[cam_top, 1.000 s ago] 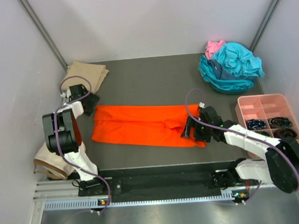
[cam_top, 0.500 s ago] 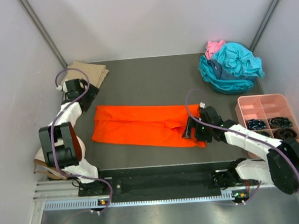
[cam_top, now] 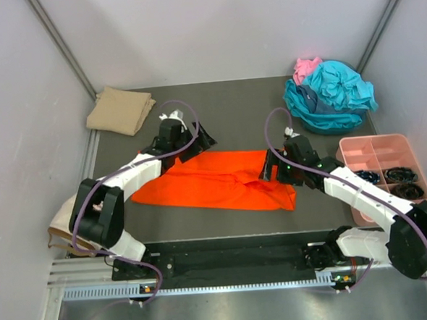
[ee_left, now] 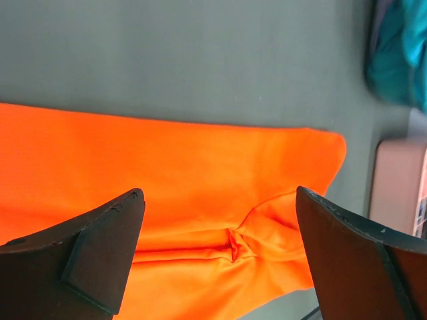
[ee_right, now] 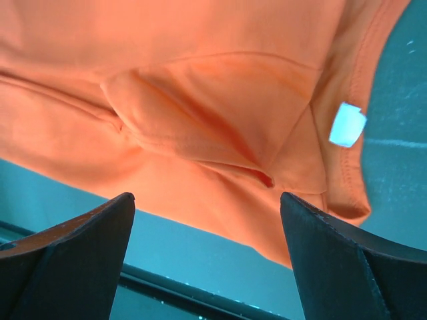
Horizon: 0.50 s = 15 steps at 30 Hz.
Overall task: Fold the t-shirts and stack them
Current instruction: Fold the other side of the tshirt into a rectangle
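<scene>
A bright orange t-shirt (cam_top: 222, 181) lies in a long folded band across the middle of the dark table, its right end bunched. My left gripper (cam_top: 195, 141) hovers open over the shirt's far edge, and the left wrist view shows orange cloth (ee_left: 167, 173) below the spread gripper (ee_left: 219, 193). At the shirt's right end my right gripper (cam_top: 274, 174) stands open above the cloth (ee_right: 200, 100), near its white label (ee_right: 348, 125); the gripper (ee_right: 207, 197) holds nothing. A folded tan t-shirt (cam_top: 120, 110) sits at the far left corner. Crumpled teal t-shirts (cam_top: 333, 95) and a pink one (cam_top: 306, 67) are piled far right.
A pink compartment tray (cam_top: 376, 150) with dark small items stands at the right edge, also seen as the tray (ee_left: 397, 187) in the left wrist view. A cream round thing (cam_top: 62, 231) lies off the table's left side. Grey walls enclose the table.
My left arm has swung from the tan t-shirt at the far left to over the orange shirt's far edge, with its jaws opening. The right gripper rose slightly.
</scene>
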Each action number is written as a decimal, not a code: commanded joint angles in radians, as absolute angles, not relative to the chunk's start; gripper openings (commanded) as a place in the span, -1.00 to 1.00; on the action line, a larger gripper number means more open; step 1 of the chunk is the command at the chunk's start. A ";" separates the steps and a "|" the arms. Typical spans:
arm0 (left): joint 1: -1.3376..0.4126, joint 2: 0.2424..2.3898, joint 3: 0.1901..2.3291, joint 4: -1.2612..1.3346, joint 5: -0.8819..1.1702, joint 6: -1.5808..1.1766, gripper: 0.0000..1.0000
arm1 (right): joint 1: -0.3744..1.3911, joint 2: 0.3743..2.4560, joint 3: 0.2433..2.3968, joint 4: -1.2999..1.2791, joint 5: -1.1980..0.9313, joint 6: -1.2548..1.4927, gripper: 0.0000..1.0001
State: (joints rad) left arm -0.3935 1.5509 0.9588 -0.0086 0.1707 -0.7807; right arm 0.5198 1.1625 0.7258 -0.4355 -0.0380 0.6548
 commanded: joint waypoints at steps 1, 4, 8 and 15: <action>-0.468 1.597 0.968 0.092 0.202 -0.746 0.98 | 0.525 1.100 0.770 -0.465 0.069 0.653 0.80; -0.527 1.620 0.977 0.110 0.222 -0.739 0.98 | 0.525 1.077 0.781 -0.482 0.115 0.655 0.82; -0.594 1.641 0.979 0.127 0.258 -0.773 0.98 | 0.523 1.065 0.781 -0.492 0.135 0.655 0.84; -0.670 1.628 0.933 0.147 0.302 -0.822 0.98 | 0.523 1.045 0.718 -0.471 0.121 0.684 0.85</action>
State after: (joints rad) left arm -0.6468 1.6447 0.9550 0.0772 0.2626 -0.7902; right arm 0.5198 1.0821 0.7277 -0.4839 0.1074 0.6617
